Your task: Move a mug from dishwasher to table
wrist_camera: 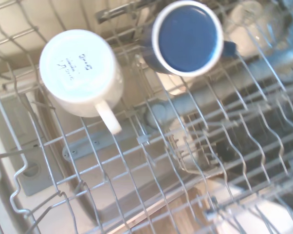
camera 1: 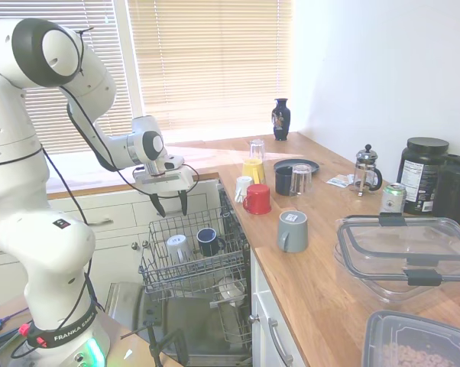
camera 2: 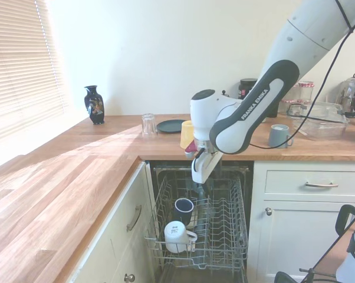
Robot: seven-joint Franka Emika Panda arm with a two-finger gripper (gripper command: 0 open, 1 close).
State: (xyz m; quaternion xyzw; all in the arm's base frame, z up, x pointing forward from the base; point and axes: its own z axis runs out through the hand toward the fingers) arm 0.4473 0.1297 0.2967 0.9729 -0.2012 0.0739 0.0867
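A: What do you see, largest first?
B: The plank-grained wooden table [camera 1: 322, 283] fills the right of your first exterior view. The dishwasher [camera 1: 186, 329], lower centre, has its wire rack [camera 1: 188, 267] pulled out.
A: And the mug?
B: The glossy white mug [camera 1: 177, 247] sits upside down in the rack, beside a navy mug [camera 1: 208, 241].
A: The gripper?
B: The gripper [camera 1: 169, 205] hangs above the rack, fingers spread, holding nothing.

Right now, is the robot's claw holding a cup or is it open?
Gripper: open, holding nothing, hanging above the dishwasher rack, over the white mug.
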